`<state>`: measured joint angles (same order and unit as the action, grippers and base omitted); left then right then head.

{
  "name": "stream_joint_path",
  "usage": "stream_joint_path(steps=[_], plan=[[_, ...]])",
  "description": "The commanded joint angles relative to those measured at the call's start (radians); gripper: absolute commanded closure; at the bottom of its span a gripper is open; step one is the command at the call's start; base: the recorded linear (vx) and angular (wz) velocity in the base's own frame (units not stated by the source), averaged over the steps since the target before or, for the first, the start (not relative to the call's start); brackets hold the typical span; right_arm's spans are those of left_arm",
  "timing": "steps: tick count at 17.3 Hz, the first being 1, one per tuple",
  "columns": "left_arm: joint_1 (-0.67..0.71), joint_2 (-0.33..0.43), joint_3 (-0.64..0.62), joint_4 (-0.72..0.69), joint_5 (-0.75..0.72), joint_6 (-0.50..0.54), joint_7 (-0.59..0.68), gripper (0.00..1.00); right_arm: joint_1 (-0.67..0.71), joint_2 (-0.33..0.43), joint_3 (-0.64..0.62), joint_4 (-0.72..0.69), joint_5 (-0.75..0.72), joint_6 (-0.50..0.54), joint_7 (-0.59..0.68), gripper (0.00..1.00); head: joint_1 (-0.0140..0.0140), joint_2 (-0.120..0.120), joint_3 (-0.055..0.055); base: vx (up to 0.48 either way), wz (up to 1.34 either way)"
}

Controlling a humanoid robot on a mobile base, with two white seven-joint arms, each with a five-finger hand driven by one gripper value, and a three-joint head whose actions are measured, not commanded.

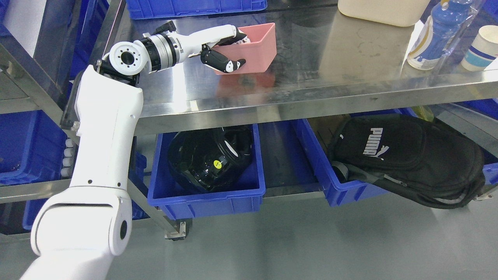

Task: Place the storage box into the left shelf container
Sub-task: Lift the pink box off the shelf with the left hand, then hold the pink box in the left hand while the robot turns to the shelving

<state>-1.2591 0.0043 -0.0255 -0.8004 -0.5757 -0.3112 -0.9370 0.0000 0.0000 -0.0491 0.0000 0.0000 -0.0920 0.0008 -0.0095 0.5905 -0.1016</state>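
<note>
One small pink storage box (253, 46), open-topped with plain slanted walls and a matte plastic look, sits on the steel counter (319, 77) toward its left part, and its colour is mirrored as a soft reddish smear on the metal just in front of it. The left robot hand (223, 50) is closed on the box's near left wall: white fingers (239, 37) hook over the rim into the inside, while the dark thumb with a white tip presses the outer face, so the wall is pinched between them. Whether the box rests fully on the counter or is slightly raised cannot be told. The white left arm comes up from the lower left, bending at a round joint beside the counter's edge. The counter is polished stainless steel with scuffs and dull reflections. At its far edge stand a blue bin (194, 7) and a cream container (383, 11), and near its front edge at the right a blue and white bottle (437, 35) and a paper cup (482, 48) with a blue band, all well apart from the pink box. Below the counter, a lower shelf carries two blue bins: the left one (206, 198) holds a glossy black helmet (210, 159) with a small yellow sticker, and the right one (342, 186) holds a black bag (408, 159) with white lettering that spills over its rim. More blue bins (23, 147) sit on a steel rack at the far left. The floor (311, 241) is smooth grey.
</note>
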Motion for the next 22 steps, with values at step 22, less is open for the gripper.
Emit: stream_joint_path(steps=[22], plan=[[0.559, 0.013, 0.024, -0.678, 0.445, -0.338, 0.07, 1.0, 0.008, -0.017, 0.0, -0.017, -0.003, 0.0, -0.001, 0.0, 0.0, 0.0, 0.0, -0.101, 0.38]])
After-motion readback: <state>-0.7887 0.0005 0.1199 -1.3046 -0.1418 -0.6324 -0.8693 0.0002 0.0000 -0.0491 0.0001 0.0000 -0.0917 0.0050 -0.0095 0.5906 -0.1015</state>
